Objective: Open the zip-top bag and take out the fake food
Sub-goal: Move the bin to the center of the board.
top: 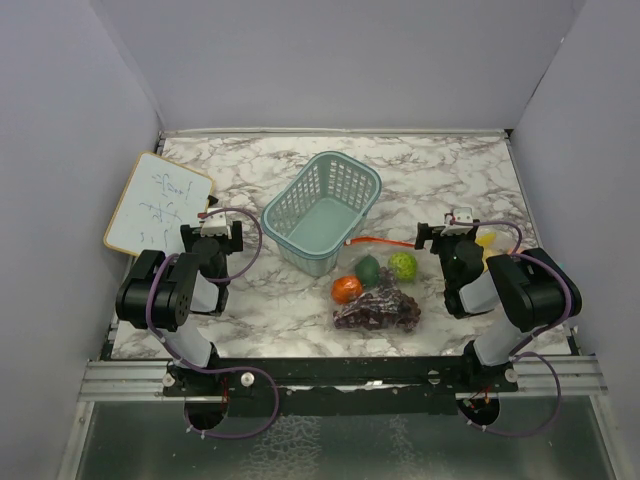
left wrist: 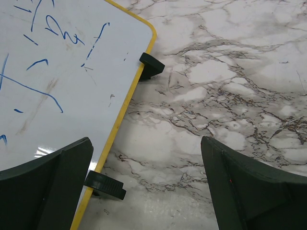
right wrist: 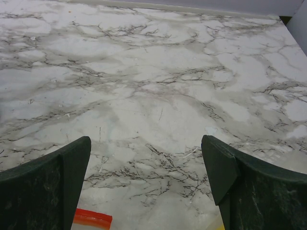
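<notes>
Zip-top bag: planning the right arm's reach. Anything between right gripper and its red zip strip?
Nothing visible does. The open right gripper hovers by the red zip strip of the clear plastic bag; only marble table lies between.

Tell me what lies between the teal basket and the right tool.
The zip-top bag's red zip strip lies there, stretching from near the teal basket toward the right tool. The top view shows it.

Table top point(right wrist: 158, 96): marble print, smooth, soft sheen, ahead of right gripper point(right wrist: 146, 141) jaws. Whiteboard point(left wrist: 57, 76): glossy white face, yellow rim, black plastic clips point(left wrist: 151, 64), beneath left gripper point(left wrist: 146, 143) left jaw. Fingers point(left wrist: 48, 187): dark matt plastic. Basket point(top: 322, 212): teal plastic mesh. Zip-top bag point(top: 378, 308): clear glossy film; orange strip point(right wrist: 92, 218) beside right gripper left jaw. Fake food point(top: 347, 289): coloured plastic.
</notes>
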`<state>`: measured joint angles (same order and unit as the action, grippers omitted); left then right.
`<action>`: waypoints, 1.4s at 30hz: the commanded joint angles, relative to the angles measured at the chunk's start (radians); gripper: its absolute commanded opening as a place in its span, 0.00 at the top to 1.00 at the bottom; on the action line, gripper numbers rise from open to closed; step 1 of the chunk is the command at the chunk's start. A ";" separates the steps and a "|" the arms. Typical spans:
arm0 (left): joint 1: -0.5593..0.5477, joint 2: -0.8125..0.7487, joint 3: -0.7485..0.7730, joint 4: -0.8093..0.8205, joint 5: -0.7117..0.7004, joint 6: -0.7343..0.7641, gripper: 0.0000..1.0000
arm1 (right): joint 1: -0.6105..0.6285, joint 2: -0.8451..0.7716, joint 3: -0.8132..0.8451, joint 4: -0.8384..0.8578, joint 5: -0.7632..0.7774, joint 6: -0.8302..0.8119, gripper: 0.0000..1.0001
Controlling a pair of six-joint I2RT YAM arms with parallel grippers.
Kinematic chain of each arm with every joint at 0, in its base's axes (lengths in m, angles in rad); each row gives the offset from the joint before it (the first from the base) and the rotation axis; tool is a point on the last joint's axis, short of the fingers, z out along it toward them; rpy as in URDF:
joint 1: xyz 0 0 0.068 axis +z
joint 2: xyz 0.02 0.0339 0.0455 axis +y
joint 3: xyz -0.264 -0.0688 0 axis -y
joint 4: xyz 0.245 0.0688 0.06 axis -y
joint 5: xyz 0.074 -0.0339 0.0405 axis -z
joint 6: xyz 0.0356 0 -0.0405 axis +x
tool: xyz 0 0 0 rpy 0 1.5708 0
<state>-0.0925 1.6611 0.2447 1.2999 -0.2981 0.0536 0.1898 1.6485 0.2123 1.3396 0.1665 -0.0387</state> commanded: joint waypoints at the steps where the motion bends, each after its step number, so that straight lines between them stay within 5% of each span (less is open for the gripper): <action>1: 0.007 -0.017 0.004 0.010 0.017 -0.012 0.01 | -0.003 -0.016 0.006 0.026 -0.018 -0.004 0.01; 20: 0.006 -0.016 0.004 0.009 0.017 -0.012 0.01 | 0.004 -0.116 -0.045 0.035 0.025 -0.014 0.01; 23: 0.007 -0.017 0.004 0.007 0.018 -0.012 0.01 | 0.007 -0.361 -0.009 -0.218 0.032 0.014 0.01; 27: 0.007 -0.017 0.006 0.002 0.022 -0.012 0.01 | 0.007 -0.564 0.154 -0.605 -0.144 -0.023 0.01; 31: 0.007 -0.017 0.007 0.003 0.022 -0.012 0.01 | 0.006 -0.679 0.200 -0.686 -0.268 0.063 0.01; 33: 0.009 -0.016 0.012 -0.005 0.023 -0.015 0.01 | 0.006 -0.696 0.218 -0.699 -0.261 0.172 0.01; 37: 0.042 -0.022 0.018 -0.027 0.053 -0.044 0.01 | 0.007 -0.640 0.476 -1.171 -0.053 0.397 0.01; 42: 0.011 -0.132 0.040 -0.144 -0.007 -0.028 0.01 | 0.006 -0.512 0.674 -1.316 -0.263 0.321 0.01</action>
<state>-0.0628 1.6424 0.2543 1.2514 -0.2798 0.0334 0.1947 1.0691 0.7616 0.2901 0.0284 0.2447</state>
